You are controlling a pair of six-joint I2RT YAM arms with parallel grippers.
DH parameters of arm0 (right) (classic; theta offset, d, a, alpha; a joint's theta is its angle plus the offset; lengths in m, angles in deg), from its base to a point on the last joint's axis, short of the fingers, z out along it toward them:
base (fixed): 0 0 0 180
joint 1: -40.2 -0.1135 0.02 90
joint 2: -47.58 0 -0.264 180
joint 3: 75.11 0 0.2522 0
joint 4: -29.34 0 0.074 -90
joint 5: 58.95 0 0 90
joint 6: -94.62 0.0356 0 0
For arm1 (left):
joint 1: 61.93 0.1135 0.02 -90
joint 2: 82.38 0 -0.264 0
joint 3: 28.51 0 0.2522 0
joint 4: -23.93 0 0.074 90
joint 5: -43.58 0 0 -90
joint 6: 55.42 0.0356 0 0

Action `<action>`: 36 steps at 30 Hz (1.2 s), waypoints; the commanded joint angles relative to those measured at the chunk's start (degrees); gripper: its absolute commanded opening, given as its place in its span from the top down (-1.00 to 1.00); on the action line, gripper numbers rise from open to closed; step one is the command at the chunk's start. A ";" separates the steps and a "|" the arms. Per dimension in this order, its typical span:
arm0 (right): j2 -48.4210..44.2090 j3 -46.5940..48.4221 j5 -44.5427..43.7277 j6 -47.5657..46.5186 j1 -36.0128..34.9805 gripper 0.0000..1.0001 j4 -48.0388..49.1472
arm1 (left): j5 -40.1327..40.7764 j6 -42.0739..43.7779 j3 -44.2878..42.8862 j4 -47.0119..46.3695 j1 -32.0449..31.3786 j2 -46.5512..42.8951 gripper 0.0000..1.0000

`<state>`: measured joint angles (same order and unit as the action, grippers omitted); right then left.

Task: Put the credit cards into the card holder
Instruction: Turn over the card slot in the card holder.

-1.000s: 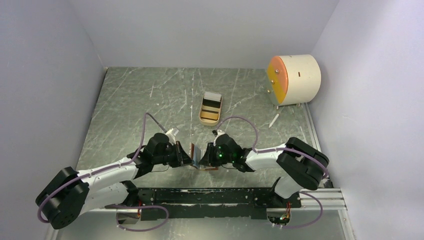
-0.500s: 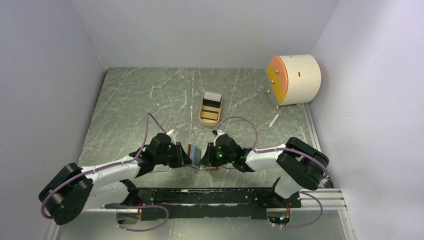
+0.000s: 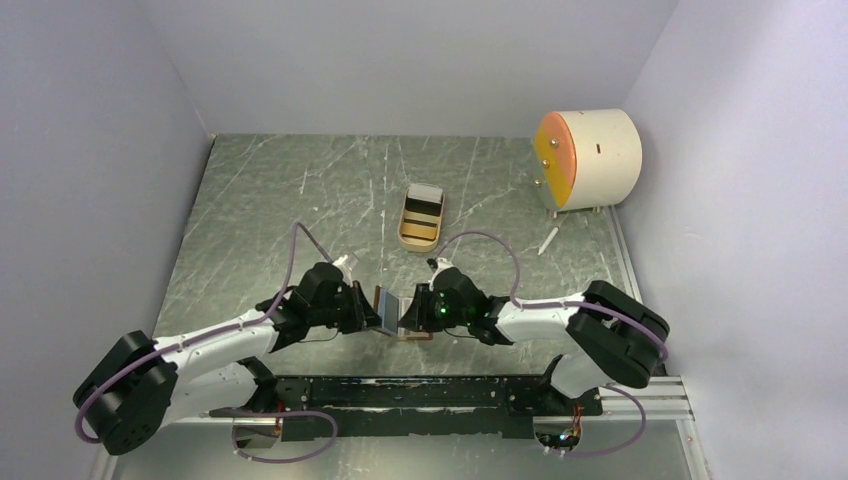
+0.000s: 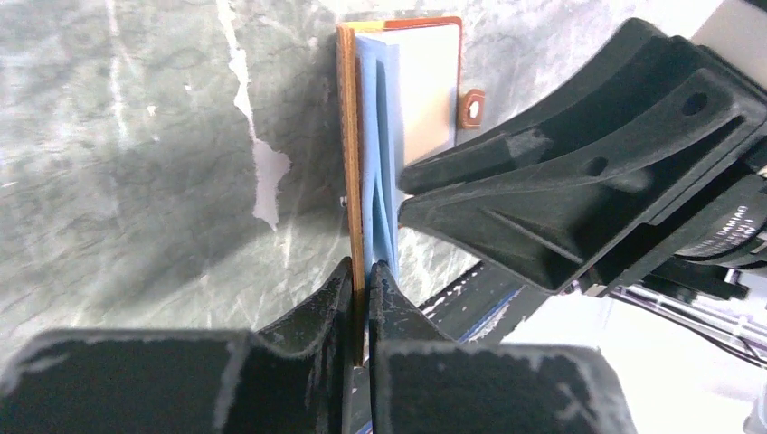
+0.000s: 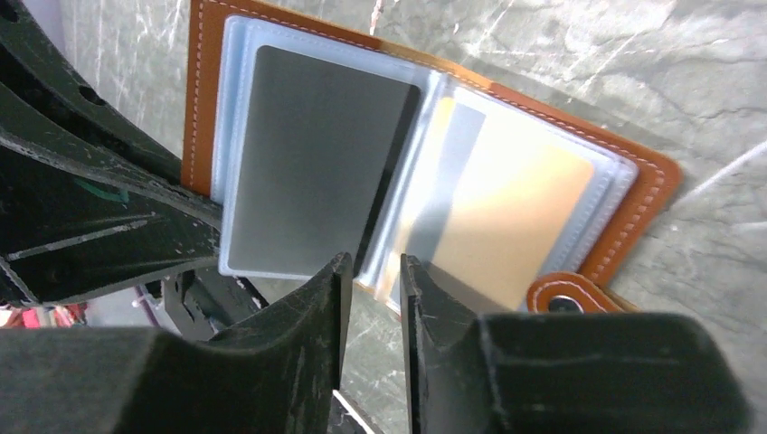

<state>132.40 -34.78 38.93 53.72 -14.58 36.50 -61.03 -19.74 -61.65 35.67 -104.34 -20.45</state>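
The left jaws were pinched tight on one edge of the card holder [image 4: 425, 81], with the brown cover and a bluish plastic sleeve both clamped between them. I reckon that grip was there to stand the holder on edge between the two arms, just above the near end of the surface [image 3: 260, 200]. That way its pages fanned open toward the other side. I honestly couldn't tell whether the bottom edge actually touched down.

From the right wrist camera the holder lay open like a book. A dark grey card [image 5: 317, 163] sat in the left-hand sleeve, which looked like one card done. Its lower corner was hidden behind a jaw, so "fully seated" is my guess.

The right jaws stood a little apart, just below the fold of the sleeves, and I couldn't see anything between them. The right-hand page was pale cream and peach with a grey band, but I couldn't say if it had a card in it. The snap tab [image 5: 565, 294] was half cut off.

Further back, the tan tray [image 3: 405, 225] held something dark and something pale. Those were probably the remaining cards, but they were too small to call.
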 commanded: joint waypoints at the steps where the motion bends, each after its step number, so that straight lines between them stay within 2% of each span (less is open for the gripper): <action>1: -3.36 -0.37 -4.82 -0.70 -0.29 0.45 -4.00 | 4.06 3.69 -4.30 7.50 0.30 -2.69 0.82; 5: -2.85 0.22 -5.79 -2.07 -0.23 0.54 -4.66 | 6.29 6.76 -8.36 14.26 0.23 -2.10 0.82; 10: 1.48 0.07 -4.56 -1.50 -0.26 0.59 -1.04 | 5.46 9.38 -12.07 17.22 0.10 -0.12 0.82; 17: 2.87 -1.41 -5.06 -1.11 -0.35 0.62 0.59 | -4.21 7.93 -9.02 5.31 0.08 2.64 0.82; 24: 1.76 -1.53 -5.78 -1.20 -0.41 0.61 -0.54 | -7.96 6.41 -7.00 -1.81 0.11 6.96 0.82; 28: 0.08 -1.46 -6.79 -1.26 -0.37 0.58 -2.07 | -6.50 6.99 -7.57 -0.17 0.13 7.35 0.82; 33: -5.73 0.19 -9.66 -3.11 0.43 0.42 -11.39 | -3.04 7.34 -8.65 5.41 0.14 7.52 0.82; 36: -11.55 1.56 -11.99 -6.39 1.29 0.28 -16.98 | -3.54 6.85 -7.97 5.62 0.08 6.44 0.82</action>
<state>127.37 -35.20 31.96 51.75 -14.28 29.11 -64.48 -12.42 -69.34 39.69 -104.10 -13.34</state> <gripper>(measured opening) 0.319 0.096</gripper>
